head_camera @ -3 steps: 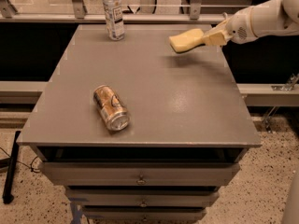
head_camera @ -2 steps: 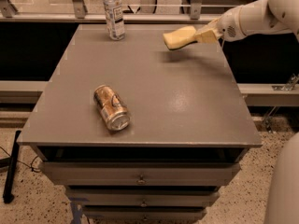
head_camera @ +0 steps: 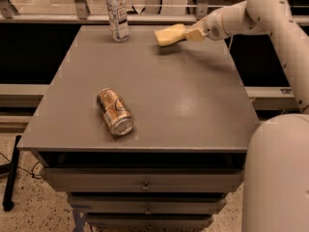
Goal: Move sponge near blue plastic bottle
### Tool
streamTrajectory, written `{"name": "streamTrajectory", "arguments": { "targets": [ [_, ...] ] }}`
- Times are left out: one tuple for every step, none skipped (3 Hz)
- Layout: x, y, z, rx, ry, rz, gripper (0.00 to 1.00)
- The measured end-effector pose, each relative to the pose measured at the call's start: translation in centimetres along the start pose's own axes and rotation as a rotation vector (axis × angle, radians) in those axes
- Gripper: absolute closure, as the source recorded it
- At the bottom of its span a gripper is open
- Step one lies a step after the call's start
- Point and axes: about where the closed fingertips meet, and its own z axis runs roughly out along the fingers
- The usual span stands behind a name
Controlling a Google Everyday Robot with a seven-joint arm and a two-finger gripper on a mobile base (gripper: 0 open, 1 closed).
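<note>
The hand (head_camera: pixel 189 34) sits at the far right of the tabletop (head_camera: pixel 193 105), reaching in from the right at the end of the cream arm (head_camera: pixel 251 13), and it is closed on the right end of the sponge (head_camera: pixel 169 35). The sponge sticks out leftward from the fingers like a paddle. It appears to be carried just clear of the surface rather than resting on it, since a soft shadow lies on the tabletop directly beneath it. Its long axis runs roughly left to right, in line with the wrist, so its free end leads. That free end points toward the blue plastic bottle (head_camera: pixel 117 13), which stands upright at the far edge of the tabletop, to the left of the hand and a little farther back. This relation decides the coming move: the bottle lies nearly straight along the sponge's own long axis, so a mostly leftward carry with a slight push toward the back edge should bring the two close. The gap between the sponge's leading end and the bottle is already modest, so the task looks well along, with the final approach and the release not yet done. The main risk is that the leading end runs on into the light bottle and tips it, so the hand should stop short and lower before letting go. A golden-brown can (head_camera: pixel 115 111) lies on its side near the front left, well apart from this path.
</note>
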Motion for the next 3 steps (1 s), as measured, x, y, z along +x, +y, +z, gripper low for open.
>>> {"name": "streamTrajectory", "arguments": {
  "targets": [
    [-0.9, -0.3, 3.6, -0.002, -0.013, -0.017, 1.00],
    [-1.1, -0.5, 6.4, -0.006, -0.017, -0.014, 1.00],
    [-1.7, 0.0, 8.4, -0.023, -0.030, -0.011, 1.00]
  ]
}}
